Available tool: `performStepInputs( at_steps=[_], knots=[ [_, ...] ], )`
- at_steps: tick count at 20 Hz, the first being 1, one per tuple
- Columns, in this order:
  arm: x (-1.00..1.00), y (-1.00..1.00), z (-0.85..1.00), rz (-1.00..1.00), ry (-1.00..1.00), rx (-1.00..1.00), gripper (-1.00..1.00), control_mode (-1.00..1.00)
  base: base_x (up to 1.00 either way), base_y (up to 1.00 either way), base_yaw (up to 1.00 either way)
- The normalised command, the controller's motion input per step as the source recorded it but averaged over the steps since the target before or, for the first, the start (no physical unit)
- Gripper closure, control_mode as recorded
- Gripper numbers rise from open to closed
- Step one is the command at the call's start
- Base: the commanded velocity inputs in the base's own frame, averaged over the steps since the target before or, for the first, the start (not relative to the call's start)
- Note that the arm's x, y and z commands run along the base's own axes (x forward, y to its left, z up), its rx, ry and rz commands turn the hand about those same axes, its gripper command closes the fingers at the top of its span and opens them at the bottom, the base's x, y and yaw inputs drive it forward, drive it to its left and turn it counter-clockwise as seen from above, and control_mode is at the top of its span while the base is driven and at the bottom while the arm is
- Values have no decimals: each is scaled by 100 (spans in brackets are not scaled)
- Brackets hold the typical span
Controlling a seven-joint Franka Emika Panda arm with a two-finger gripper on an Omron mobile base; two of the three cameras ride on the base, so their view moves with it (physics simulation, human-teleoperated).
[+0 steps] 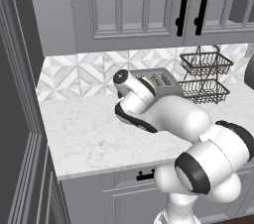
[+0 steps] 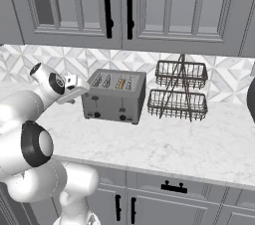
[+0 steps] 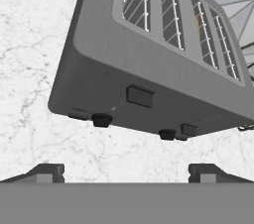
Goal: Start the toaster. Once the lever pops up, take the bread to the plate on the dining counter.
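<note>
Toaster [image 3: 149, 64] on marble bench [image 3: 39, 69]; no legible brand or label. Bread [image 2: 121, 83] in slot. Gripper [image 3: 126, 172] jaws wide, empty.

Grey toaster [image 3: 149, 54] on marble worktop [image 3: 34, 69], levers and knobs facing, jaws wide apart below

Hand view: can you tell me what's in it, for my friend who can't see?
A grey four-slot toaster sits tilted on a white marble counter, levers and knobs facing the camera. The open gripper points at it, not touching.
</note>
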Motion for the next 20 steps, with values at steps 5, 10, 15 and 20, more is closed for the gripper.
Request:
performStepInputs(
  at_steps=[5, 10, 15, 20],
  knots=[
    [0, 0, 0, 0, 0, 0, -100, -100, 0, 0, 0],
    [0, 0, 0, 0, 0, 0, -100, -100, 0, 0, 0],
    [0, 0, 0, 0, 0, 0, -100, -100, 0, 0, 0],
    [0, 0, 0, 0, 0, 0, -100, -100, 0, 0, 0]
  ],
)
